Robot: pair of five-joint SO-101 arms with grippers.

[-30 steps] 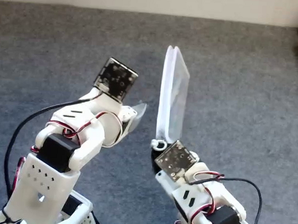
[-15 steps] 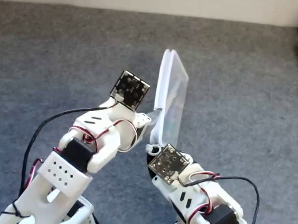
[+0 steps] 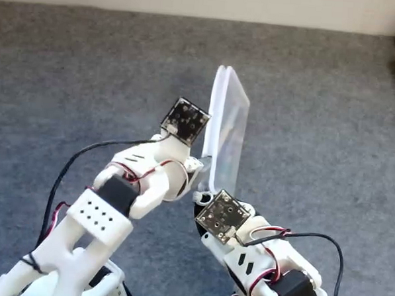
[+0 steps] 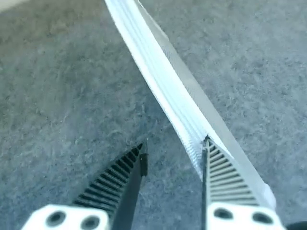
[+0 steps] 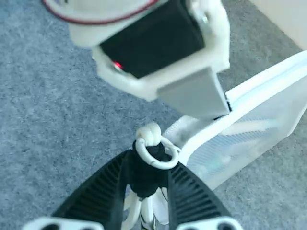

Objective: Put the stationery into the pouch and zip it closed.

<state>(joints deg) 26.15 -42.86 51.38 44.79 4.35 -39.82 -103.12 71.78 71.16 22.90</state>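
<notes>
pouch (image 3: 228, 123): held on its edge above the grey carpet (image 3: 68, 81), long side pointing away from both arms | right gripper (image 5: 149, 165): closed tight on the pouch's near end, by the white ring (image 5: 153, 148) | left gripper (image 4: 173, 143): open, one finger touching the zip strip (image 4: 158, 76), nearer to it than the other | guess: it must close across the strip

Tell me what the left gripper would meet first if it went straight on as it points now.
Probably the pouch: its white zipper edge crosses the line ahead of the left gripper, with one of the open jaws beside it. Depth is unclear; the grey carpet lies behind.
</notes>
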